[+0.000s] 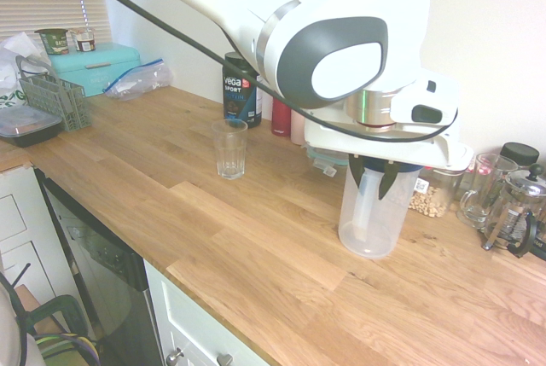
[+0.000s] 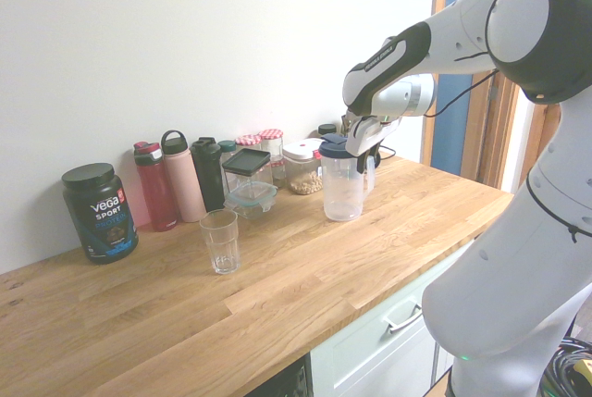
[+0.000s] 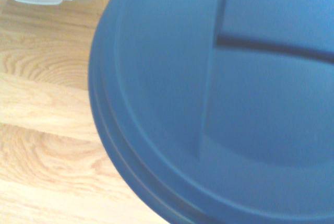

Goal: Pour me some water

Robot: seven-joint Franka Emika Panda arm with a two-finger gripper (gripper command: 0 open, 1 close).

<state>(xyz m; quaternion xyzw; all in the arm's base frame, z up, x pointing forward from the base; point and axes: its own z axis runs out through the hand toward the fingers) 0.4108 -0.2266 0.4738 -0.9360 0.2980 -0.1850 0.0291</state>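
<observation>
Across the table [image 1: 256, 238], seen from the first exterior view, a turquoise box [image 1: 95, 68] and a crumpled plastic bag [image 1: 137, 81] lie at the far left, well apart from the work. Next comes the glass [image 1: 230, 149], upright and apparently empty, just in front of the black tub [image 1: 242, 90]; a pour that runs wide would wet the wood, and a jug brought in too low could knock the glass over. Right of the tub a red bottle [image 1: 281, 117] stands near the wall, with a lidded glass container [image 1: 328, 162] beside the jug, likely to be nudged if the swing starts before the jug is lifted clear. The clear jug [image 1: 373, 221] stands upright on the table under its blue lid [image 2: 338, 146], well apart from the glass; how much water it has I cannot make out. The tool [image 1: 372, 195] is down at the jug's handle, but whether it has a firm grip there I cannot tell. A loose hold could let the jug slip or twist once tilted, and a closed spout would hold the water back, then perhaps let it gush. At the right, the jar of chickpeas [image 1: 433, 195] and the French press [image 1: 514, 211] sit close enough to be bumped if the arm drifts that way.
</observation>
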